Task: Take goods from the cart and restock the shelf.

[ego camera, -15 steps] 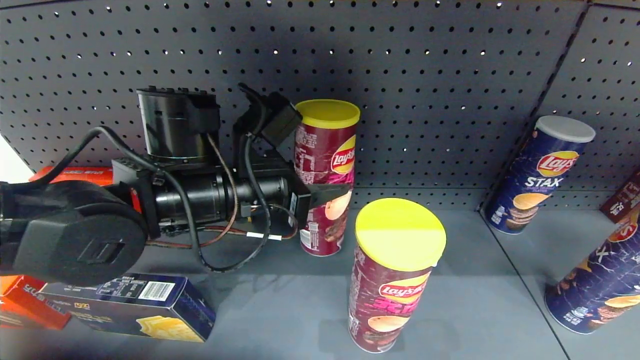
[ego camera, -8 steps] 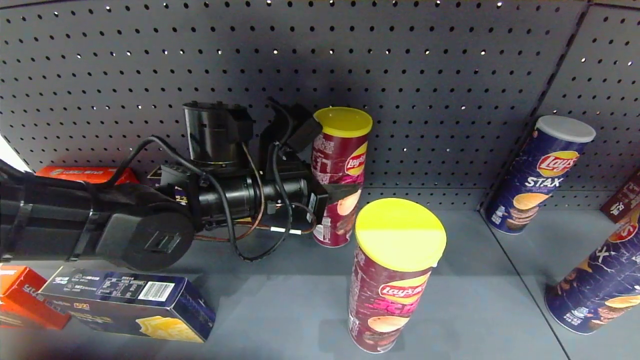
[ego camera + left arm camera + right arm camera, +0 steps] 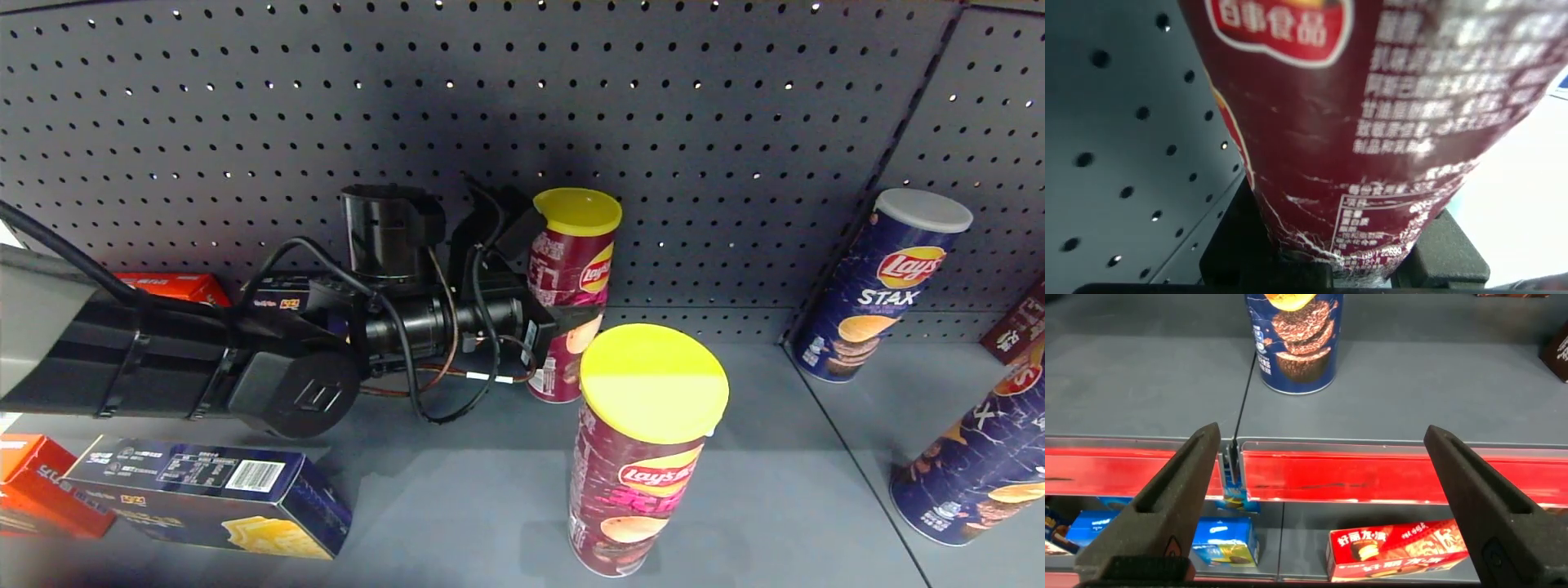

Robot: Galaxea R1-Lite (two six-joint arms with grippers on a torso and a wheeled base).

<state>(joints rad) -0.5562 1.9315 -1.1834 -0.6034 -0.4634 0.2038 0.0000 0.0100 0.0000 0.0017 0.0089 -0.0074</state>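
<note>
Two maroon cans (image 3: 645,482), one in the left gripper (image 3: 573,317); two blue cans (image 3: 878,286).

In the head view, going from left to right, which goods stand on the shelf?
Orange box, dark blue box, red can held by the left tool, front red can, blue can with grey lid.

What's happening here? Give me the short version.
The robot is restocking a shelf. Its left hand is shut on a maroon can, holding it upright at the back of the shelf by the pegboard. A matching can stands in front of it. The right hand is open, out before the shelf edge, facing a blue can.
</note>
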